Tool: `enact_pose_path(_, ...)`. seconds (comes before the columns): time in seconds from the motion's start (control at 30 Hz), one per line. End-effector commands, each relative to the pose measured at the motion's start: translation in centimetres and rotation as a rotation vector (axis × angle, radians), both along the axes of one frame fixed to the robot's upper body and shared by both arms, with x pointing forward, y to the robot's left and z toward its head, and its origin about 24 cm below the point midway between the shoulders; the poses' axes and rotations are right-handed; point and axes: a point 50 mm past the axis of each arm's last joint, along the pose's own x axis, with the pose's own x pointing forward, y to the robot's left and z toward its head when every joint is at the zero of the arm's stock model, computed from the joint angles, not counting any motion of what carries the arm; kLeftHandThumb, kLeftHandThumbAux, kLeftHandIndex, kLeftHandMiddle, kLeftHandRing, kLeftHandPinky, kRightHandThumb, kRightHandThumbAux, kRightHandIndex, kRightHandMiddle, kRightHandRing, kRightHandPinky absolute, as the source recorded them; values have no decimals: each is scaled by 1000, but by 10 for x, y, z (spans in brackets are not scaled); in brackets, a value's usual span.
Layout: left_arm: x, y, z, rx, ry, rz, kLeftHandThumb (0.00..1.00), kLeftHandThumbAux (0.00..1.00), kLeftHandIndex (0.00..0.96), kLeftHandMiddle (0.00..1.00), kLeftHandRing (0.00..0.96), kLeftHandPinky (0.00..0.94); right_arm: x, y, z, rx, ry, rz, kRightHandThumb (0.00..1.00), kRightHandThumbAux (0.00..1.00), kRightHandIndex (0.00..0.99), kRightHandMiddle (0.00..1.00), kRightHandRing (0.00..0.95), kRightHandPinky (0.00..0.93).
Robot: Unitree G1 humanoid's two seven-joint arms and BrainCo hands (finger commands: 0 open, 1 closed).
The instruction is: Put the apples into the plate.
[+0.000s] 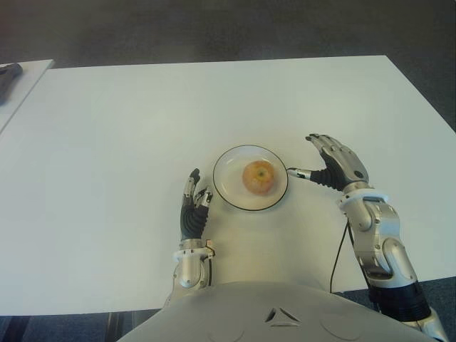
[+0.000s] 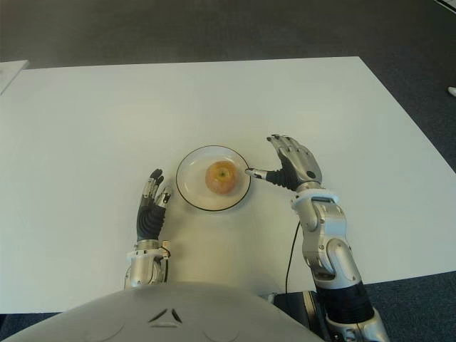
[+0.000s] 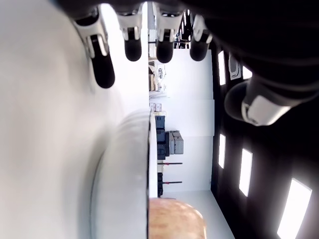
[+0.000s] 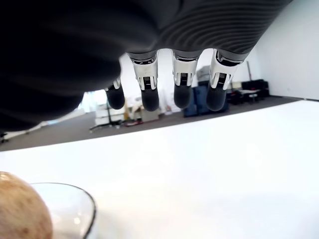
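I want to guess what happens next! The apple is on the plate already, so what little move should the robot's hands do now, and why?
Probably pull the right hand back from the plate. The apple already sits in it, both hands are open and hold nothing, and the right thumb is at the rim. The left hand is beside the plate's left.

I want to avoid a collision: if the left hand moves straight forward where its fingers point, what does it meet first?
Probably nothing. The left hand, open, points up the bare table, just left of the plate holding the apple. It might graze the plate's rim; depth is unclear.
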Motion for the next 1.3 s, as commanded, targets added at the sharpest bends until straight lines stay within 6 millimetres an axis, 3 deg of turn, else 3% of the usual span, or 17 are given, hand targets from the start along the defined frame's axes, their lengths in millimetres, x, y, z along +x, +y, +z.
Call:
enact_pose_path(0.03,-4,-14,-11,-76,111,3,0,428,0,0,0,0,-17,-8,-17,352,14,-77,138,320,0,0,0,43)
enact_pose_path(0.13,-4,-12,-9,-81,107,9,0,427,0,0,0,0,-28,-13,-32,589,29,-146,157,358,0,0,0,64)
enact_pose_path(0.2,-5,-11,-8,-82,104,12,0,435,0,0,0,0,-37,-14,-43,778,35,-224,204,459,19,30,17,71)
enact_pose_path(0.43,-7,-3,-10,-76,109,12,0,446,0,0,0,0,-48,-8,-64,1126,31,-373,228,634,56,60,39,88)
enact_pose_path(0.6,-7,3,-13,-76,104,5,0,434,0,0,0,0,-48,4,-72,1176,16,-376,179,682,61,53,35,62)
enact_pose_path(0.93,-7,10,-13,-80,92,-8,0,411,0,0,0,0,-49,10,-85,1219,72,-372,132,724,26,16,1,2)
enact_pose_path(1.3,-8,16,-13,-91,100,-1,0,410,0,0,0,0,-49,22,-113,1287,141,-462,155,725,8,44,24,49)
